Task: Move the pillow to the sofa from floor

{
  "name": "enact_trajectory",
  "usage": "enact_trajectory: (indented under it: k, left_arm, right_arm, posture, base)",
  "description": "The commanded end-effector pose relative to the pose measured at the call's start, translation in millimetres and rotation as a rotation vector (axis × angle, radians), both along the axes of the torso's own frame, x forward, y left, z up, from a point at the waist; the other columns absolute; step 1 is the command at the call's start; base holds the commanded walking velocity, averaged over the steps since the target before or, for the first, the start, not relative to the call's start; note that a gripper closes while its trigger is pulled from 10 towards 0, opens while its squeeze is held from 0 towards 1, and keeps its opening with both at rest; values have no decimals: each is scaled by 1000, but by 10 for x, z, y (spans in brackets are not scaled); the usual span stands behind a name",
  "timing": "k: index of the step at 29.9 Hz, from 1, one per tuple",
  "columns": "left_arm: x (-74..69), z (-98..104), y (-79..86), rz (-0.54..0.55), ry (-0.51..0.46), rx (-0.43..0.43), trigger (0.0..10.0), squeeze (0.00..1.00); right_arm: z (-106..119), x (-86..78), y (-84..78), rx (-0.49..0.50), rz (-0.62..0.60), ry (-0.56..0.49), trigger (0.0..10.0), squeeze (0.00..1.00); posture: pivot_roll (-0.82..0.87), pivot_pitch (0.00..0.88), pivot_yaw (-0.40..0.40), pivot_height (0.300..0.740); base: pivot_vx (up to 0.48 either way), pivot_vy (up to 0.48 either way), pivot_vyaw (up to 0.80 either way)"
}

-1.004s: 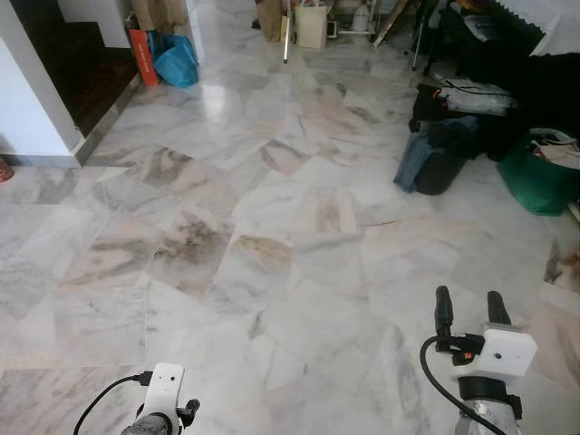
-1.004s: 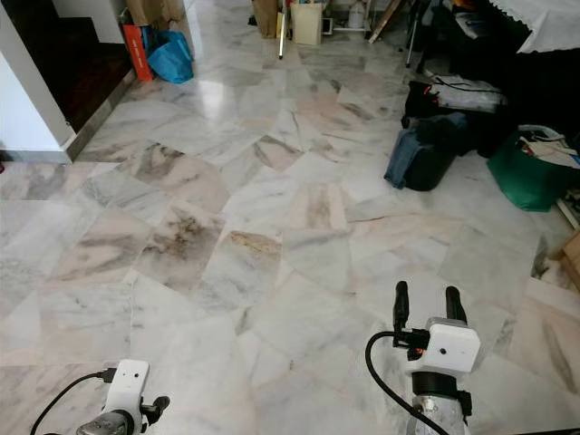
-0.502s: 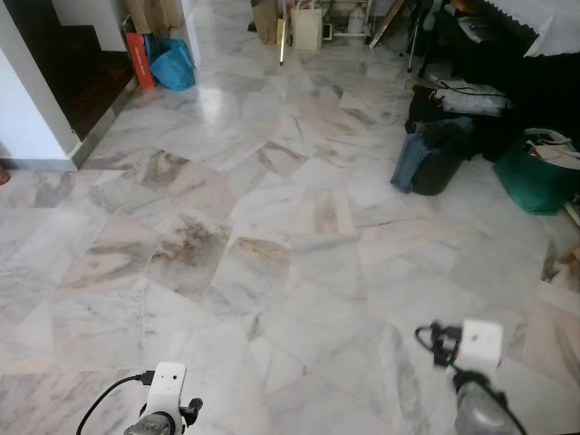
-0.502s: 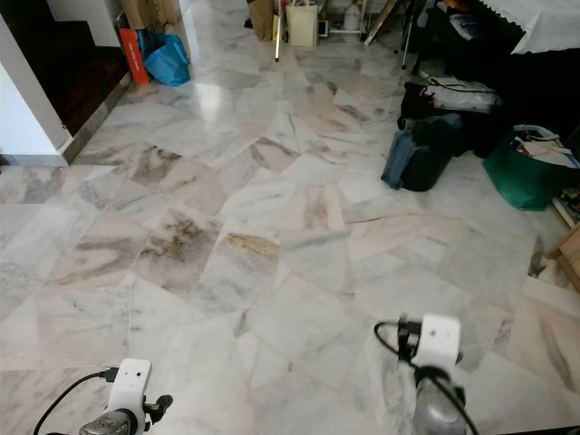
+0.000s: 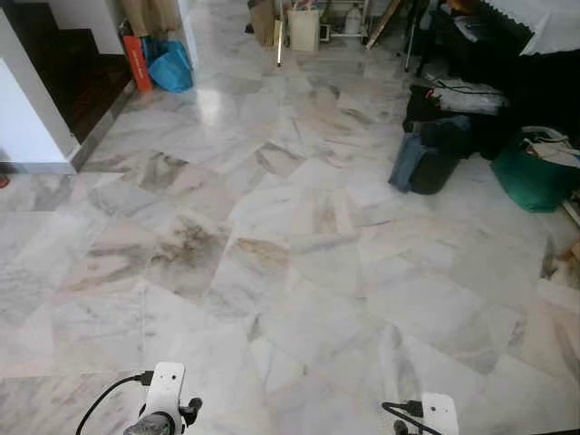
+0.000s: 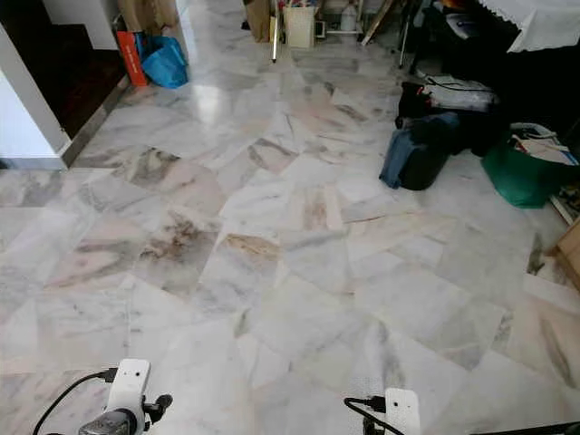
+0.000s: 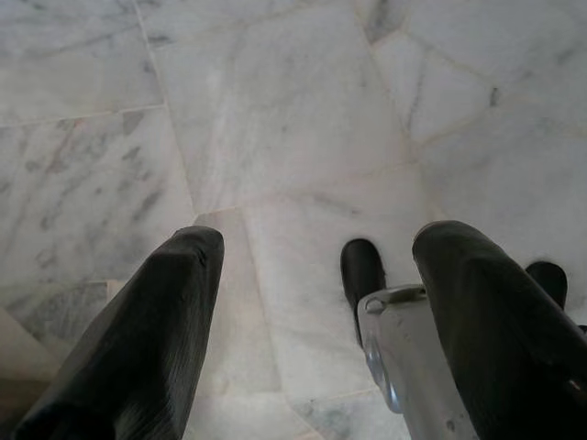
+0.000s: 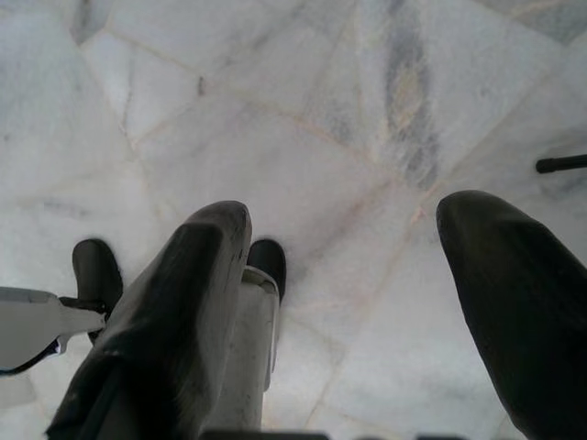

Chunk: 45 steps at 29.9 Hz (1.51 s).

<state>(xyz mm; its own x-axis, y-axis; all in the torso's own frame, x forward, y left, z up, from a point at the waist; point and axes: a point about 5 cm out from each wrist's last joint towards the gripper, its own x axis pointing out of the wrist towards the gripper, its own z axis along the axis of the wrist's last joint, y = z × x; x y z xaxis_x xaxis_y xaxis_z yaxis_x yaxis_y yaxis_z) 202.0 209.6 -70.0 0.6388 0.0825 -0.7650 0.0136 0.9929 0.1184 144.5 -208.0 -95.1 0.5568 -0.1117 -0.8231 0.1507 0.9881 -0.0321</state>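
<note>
Both arms hang low over the marble floor; the left claw and right claw are spread, holding nothing. Farther off lie a dark bag, a green bag and a blue bag. I cannot tell where the pillow is.

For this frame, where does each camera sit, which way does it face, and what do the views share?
Head stereo pair: forward and down over the marble floor toward a dark bag; both wrists at the bottom edge.
Left wrist: along the open left gripper at floor tiles.
Right wrist: along the open right gripper at floor tiles.
Shared: the same marble floor; each wrist view catches the robot's black feet.
</note>
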Motion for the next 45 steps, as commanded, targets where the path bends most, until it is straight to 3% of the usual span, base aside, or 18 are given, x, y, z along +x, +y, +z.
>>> enact_trajectory:
  k: [1,8,19,45]
  left_arm:
    - [-33,-17,20,14,19,-15,10000,0]
    - [-31,-19,2,18,16,-33,10000,0]
    - [-42,-24,12,9,28,-37,10000,0]
    - [-46,-27,9,11,33,-46,10000,0]
  right_arm:
    - [-13,-46,-55,7,-11,26,10000,0]
    - [19,-13,-174,10,-9,29,10000,0]
    - [24,72,-84,32,-3,40,10000,0]
    - [14,48,-77,42,-7,41,10000,0]
  posture:
    - [71,40,5,740]
    - [73,34,2,740]
    - [72,28,7,740]
    - [72,37,7,740]
  base:
    - [0,0,0]
    - [0,0,0]
    - [-159,0,0]
    - [-251,0,0]
